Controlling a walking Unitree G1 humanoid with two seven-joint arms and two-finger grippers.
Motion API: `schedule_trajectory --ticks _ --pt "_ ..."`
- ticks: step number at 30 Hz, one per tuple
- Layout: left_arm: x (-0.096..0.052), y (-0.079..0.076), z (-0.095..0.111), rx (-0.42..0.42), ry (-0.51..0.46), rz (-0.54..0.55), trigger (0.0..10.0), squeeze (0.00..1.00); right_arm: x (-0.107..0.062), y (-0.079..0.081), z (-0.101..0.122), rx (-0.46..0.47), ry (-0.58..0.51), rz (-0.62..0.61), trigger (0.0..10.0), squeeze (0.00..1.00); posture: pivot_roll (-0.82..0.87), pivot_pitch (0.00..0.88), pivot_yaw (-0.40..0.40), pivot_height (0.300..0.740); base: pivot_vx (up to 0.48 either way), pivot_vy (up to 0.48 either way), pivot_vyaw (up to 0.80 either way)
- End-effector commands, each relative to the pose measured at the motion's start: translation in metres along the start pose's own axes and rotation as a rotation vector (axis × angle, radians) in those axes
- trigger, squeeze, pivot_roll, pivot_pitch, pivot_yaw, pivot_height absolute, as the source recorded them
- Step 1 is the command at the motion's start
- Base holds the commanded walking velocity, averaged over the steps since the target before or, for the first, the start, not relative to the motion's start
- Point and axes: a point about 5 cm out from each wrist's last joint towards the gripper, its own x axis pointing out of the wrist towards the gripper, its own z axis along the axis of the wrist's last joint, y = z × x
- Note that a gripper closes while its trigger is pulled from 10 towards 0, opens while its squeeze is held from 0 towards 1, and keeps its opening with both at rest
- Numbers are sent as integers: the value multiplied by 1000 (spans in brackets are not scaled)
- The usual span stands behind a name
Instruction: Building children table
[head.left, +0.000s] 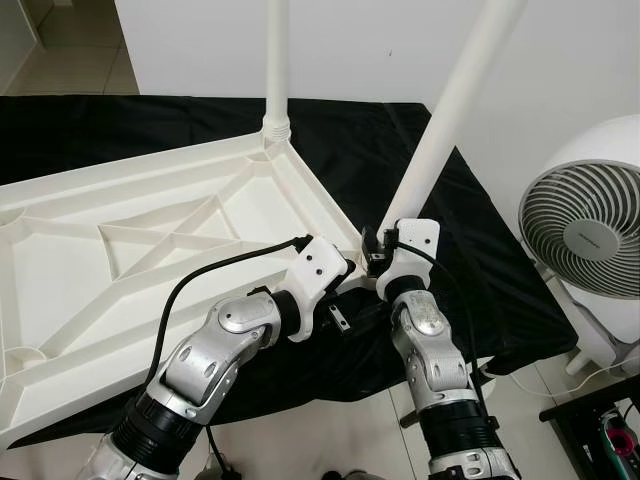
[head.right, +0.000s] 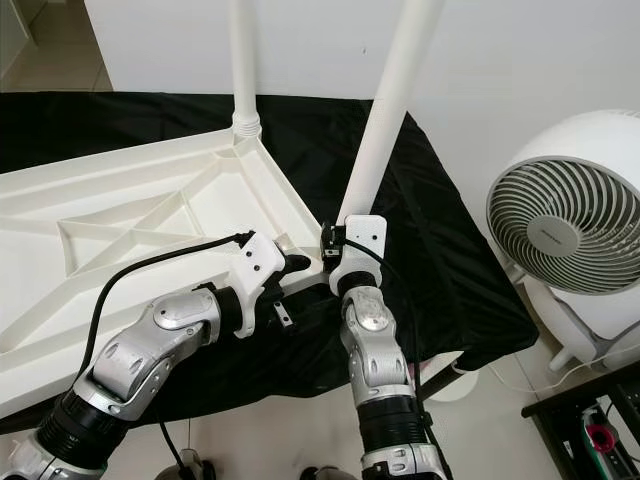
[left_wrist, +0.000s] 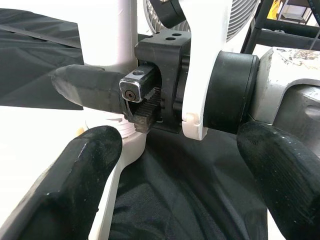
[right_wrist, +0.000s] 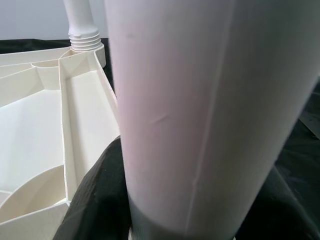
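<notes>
The white plastic table top (head.left: 90, 300) lies upside down on a black cloth (head.left: 480, 250). One white leg (head.left: 277, 60) stands upright in its far corner socket. A second white leg (head.left: 455, 110) leans to the right over the near right corner. My right gripper (head.left: 377, 256) is shut on this leg just above its base; in the right wrist view its black fingers (right_wrist: 95, 200) press both sides of the leg (right_wrist: 200, 100). My left gripper (head.left: 345, 278) is open beside that corner, its fingers (left_wrist: 75, 190) spread just short of the right gripper's black body (left_wrist: 165, 65).
A white floor fan (head.left: 585, 230) stands to the right, close to the cloth's edge. A black rack (head.left: 600, 420) is at the near right. A white wall runs behind, and pale floor tiles lie in front.
</notes>
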Motion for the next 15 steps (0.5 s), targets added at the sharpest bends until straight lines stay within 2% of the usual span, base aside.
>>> schedule_trajectory --ticks 1,6,9,11,13,14,15 --pt "1 -5 -1 8 8 -41 10000 0 -2 -5 -1 12 7 -14 10000 1000 79 76 -95 740 0 0 0" --pt "1 -5 0 8 5 -42 10000 0 0 -11 2 21 1 6 10000 1000 79 76 -95 740 0 0 0" --pt "1 -4 0 9 5 -42 10000 0 2 -17 7 6 -26 67 10000 1000 76 71 -94 740 0 0 0" --pt "1 -4 0 11 5 -41 10000 0 4 -22 11 -6 -20 168 10000 1000 74 72 -93 740 0 0 0" --pt "1 -4 0 11 5 -41 10000 0 4 -22 11 -6 -20 168 10000 1000 74 72 -93 740 0 0 0" --pt "1 -3 1 12 4 -41 10000 0 4 -24 11 -40 -13 236 10000 63 74 74 -92 740 0 0 0" --pt "1 -3 1 12 4 -41 10000 0 4 -24 11 -40 -13 236 10000 63 74 74 -92 740 0 0 0"
